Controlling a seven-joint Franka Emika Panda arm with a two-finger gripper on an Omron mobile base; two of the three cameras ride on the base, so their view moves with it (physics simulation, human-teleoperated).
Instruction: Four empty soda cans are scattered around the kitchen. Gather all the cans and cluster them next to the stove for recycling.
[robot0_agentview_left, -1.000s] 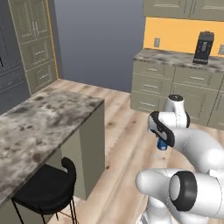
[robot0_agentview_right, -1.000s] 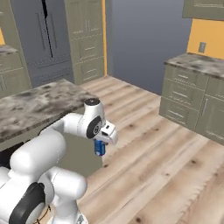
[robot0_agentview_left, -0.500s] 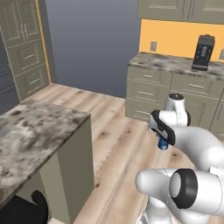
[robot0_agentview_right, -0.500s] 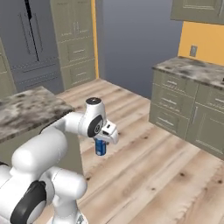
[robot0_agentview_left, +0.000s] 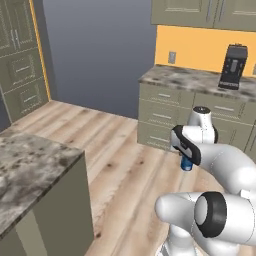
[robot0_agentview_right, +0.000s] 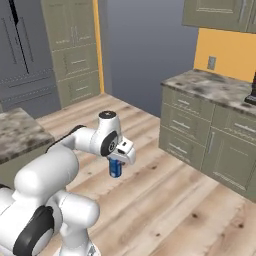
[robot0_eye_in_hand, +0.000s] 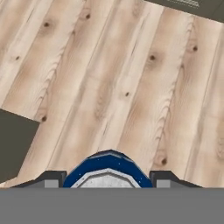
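Presently the end effector (robot0_agentview_right: 116, 164) is clenched on a small blue cylindrical soda can (robot0_agentview_right: 115, 169), carried upright over the light wood plank floor (robot0_agentview_right: 165, 200), likely for transport toward the stove.

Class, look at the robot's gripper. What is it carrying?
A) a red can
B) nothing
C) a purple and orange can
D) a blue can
D: the gripper is shut on a blue can, held above the wood floor; the hand view shows the can's blue rim between the fingertips.
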